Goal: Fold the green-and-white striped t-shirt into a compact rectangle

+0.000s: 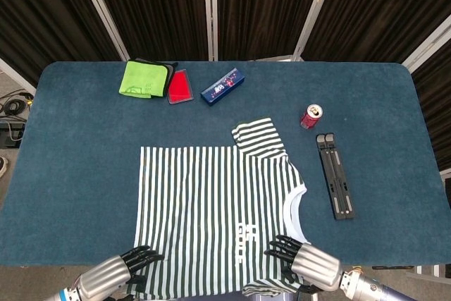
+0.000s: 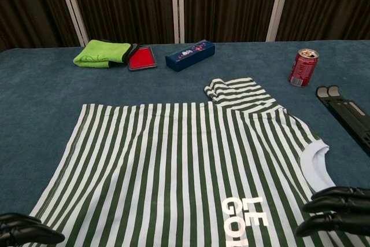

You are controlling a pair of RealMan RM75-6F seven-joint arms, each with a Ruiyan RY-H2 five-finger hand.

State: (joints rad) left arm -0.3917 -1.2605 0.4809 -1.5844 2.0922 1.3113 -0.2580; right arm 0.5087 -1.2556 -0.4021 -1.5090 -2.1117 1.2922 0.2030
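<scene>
The green-and-white striped t-shirt lies flat on the blue table, collar to the right and its far sleeve folded up at the back. Its near edge reaches the table's front edge. My left hand has its fingers over the near left hem corner, and it shows low in the chest view. My right hand grips the near right part by the sleeve, fingers lying on the cloth beside the white lettering. The thumbs of both hands are hidden below the edge.
Along the back stand a green cloth, a red flat case and a blue box. A red can and a black folding stand lie right of the shirt.
</scene>
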